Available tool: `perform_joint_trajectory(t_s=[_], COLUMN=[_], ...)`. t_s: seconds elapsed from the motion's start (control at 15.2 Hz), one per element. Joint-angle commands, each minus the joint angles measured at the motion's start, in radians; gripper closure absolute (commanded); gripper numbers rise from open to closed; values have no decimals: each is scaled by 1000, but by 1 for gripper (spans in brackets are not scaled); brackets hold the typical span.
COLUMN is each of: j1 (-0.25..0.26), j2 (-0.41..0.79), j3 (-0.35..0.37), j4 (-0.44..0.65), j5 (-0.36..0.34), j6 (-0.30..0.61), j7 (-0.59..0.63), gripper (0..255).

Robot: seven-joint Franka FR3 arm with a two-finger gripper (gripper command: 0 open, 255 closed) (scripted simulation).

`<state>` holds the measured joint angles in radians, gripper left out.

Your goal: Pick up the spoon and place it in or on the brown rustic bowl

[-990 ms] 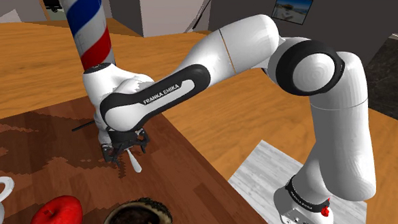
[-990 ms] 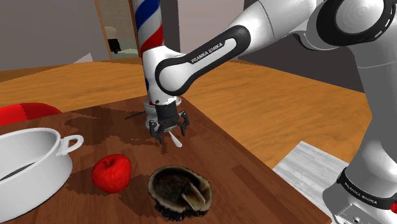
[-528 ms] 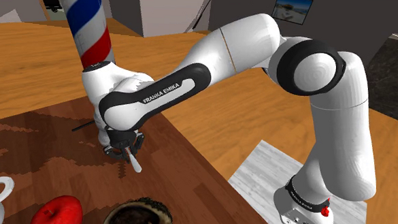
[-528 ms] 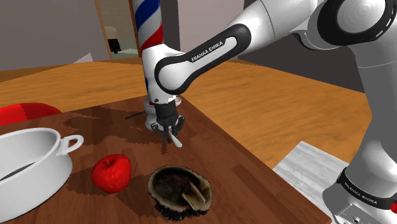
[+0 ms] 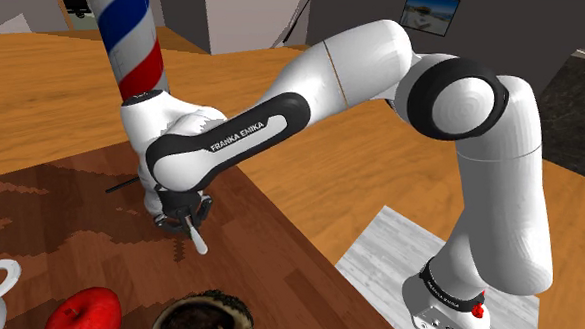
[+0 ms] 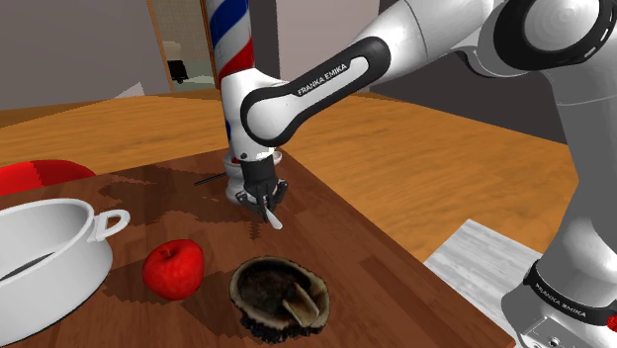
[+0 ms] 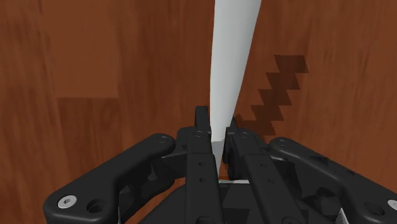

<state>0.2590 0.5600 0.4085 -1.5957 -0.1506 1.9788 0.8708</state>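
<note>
So the gripper (image 7: 219,124) was pinched in narrow around the handle end of the spoon (image 7: 232,57). In the wrist view both black fingers (image 7: 202,127) were pressed right up against the pale grey handle, and the rest of the spoon stuck out away from the gripper over the reddish-brown wood of the counter (image 7: 95,63). A jagged shadow lay on the wood just beside it.

In the shoulder view the gripper (image 5: 181,222) pointed down at the counter (image 5: 268,248) with the spoon (image 5: 196,240) poking out below it at a slant. Couldn't really tell if the spoon's far end was touching the wood or not.

The second exterior view had the spoon (image 6: 271,217) hanging from the gripper (image 6: 265,206), near the counter's (image 6: 376,277) edge. The dark brown rough-looking bowl (image 6: 279,297) sat apart from it, closer to the camera, with a red apple (image 6: 174,268) just beside the bowl toward that view's left. A white pot (image 6: 59,267) with a handle stood further left. Behind the arm there was a red, white and blue striped barber pole (image 6: 229,40).
</note>
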Motion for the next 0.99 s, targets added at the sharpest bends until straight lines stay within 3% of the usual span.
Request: perform_joint_trajectory(t_s=[0.0, 0.92], j1=[-2, -6], j2=[-6, -72], j3=[1, 17], j4=[5, 99], j5=[3, 30], j6=[-15, -170], j7=[-2, -10], gripper=[255, 255])
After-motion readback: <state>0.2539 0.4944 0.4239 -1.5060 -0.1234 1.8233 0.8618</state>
